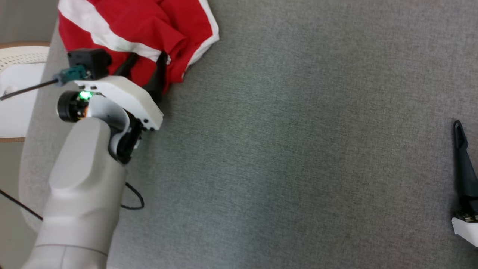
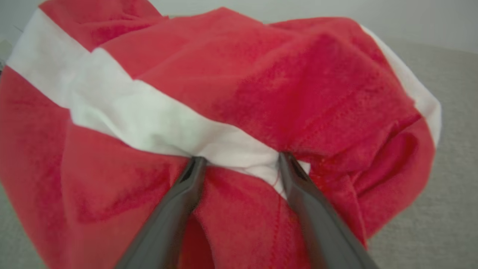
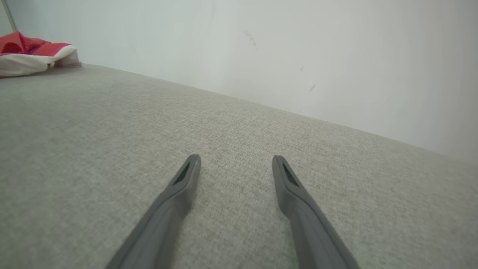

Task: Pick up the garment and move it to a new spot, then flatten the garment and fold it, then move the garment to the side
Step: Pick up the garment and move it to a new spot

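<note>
The garment (image 1: 142,26) is a crumpled red shirt with white stripes, lying at the top left of the grey surface (image 1: 298,149). My left gripper (image 1: 143,63) reaches into its near edge, open, with its two dark fingers spread. In the left wrist view a fold of the garment (image 2: 261,93) sits between the fingertips (image 2: 194,166) of the left gripper (image 2: 239,160), at the white stripe. My right gripper (image 3: 235,160) hovers open over bare grey fabric at the far right, one dark finger (image 1: 463,157) showing in the head view. The garment (image 3: 30,56) lies far off in the right wrist view.
A round white table (image 1: 15,93) with a wooden rim stands off the left edge of the surface. A thin black cable (image 1: 132,198) loops beside my left forearm. A pale wall (image 3: 298,56) rises behind the surface's far edge.
</note>
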Motion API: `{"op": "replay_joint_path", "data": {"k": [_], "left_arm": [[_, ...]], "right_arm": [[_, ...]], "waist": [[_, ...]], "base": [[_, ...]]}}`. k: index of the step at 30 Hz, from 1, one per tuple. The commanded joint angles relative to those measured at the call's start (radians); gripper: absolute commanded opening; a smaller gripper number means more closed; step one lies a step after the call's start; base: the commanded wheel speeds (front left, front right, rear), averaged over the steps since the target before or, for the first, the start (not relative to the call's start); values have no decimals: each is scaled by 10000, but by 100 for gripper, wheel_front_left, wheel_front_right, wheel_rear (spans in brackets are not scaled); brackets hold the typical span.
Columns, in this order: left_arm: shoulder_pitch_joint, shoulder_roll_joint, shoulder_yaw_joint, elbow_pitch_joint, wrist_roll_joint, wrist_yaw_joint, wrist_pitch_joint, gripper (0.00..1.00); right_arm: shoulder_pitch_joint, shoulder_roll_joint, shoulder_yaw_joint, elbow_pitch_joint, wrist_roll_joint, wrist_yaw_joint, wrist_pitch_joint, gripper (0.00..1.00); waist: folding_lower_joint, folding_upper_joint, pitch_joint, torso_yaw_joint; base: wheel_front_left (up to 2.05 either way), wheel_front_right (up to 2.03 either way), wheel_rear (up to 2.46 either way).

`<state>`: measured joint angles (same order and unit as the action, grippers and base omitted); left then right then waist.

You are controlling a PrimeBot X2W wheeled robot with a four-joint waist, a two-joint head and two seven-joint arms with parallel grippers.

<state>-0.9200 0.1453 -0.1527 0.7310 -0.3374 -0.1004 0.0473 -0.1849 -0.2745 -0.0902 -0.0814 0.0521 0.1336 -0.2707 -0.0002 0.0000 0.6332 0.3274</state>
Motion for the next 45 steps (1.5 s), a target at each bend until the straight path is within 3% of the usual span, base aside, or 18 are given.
{"op": "replay_joint_path", "data": {"k": [1, 3, 4, 5, 10, 19, 28, 35, 40, 45], "left_arm": [[-225, 94, -5, 534, -1, 116, 247, 100], [-280, 117, -57, 813, 24, 108, 412, 100], [-303, 108, -55, 1071, -22, 124, 560, 12], [-326, 116, -68, 1297, -33, 178, 686, 0], [-491, 258, -34, 1367, -22, 285, 405, 0], [65, 234, -81, -439, -389, 42, 320, 0], [1931, -139, -706, -4118, -933, 10, 1929, 0], [3796, -619, -1900, -7153, -1418, 160, 3308, 0], [4989, -774, -3048, -8727, -1800, 285, 4201, 0], [5876, -582, -3755, -9465, -1360, 551, 4645, 0]], "right_arm": [[-221, -70, -26, 1167, -91, -56, 233, 100], [-203, -23, -22, 1175, -71, -62, 232, 100], [-180, 19, -27, 1198, -49, -69, 228, 100], [-157, 59, -18, 1230, -40, -73, 222, 100], [159, 405, 38, 1420, -40, -72, 179, 100], [416, 1164, 367, 1533, 175, -39, 83, 100], [881, 1780, 527, 1816, 366, -41, 77, 100], [1277, 2061, 495, 1933, 478, -41, 75, 100], [1504, 2174, 489, 1988, 545, -41, 75, 100], [1649, 2220, 485, 2013, 626, -41, 76, 100]], "waist": [[2, 0, 167, -182], [2, 0, 144, -225], [2, 0, 103, -264], [2, 0, 44, -302], [2, 0, -515, -429], [2, 0, -2293, -821], [2, 0, -3807, -1625], [2, 0, -4497, -2421], [2, 0, -4784, -2954], [2, 0, -4794, -3292]], "base": [[0, 0, 0], [0, 0, 0], [0, 0, 0], [0, 0, 0], [0, 0, 0], [0, 0, 0], [0, 0, 0], [0, 0, 0], [0, 0, 0], [0, 0, 0]]}}
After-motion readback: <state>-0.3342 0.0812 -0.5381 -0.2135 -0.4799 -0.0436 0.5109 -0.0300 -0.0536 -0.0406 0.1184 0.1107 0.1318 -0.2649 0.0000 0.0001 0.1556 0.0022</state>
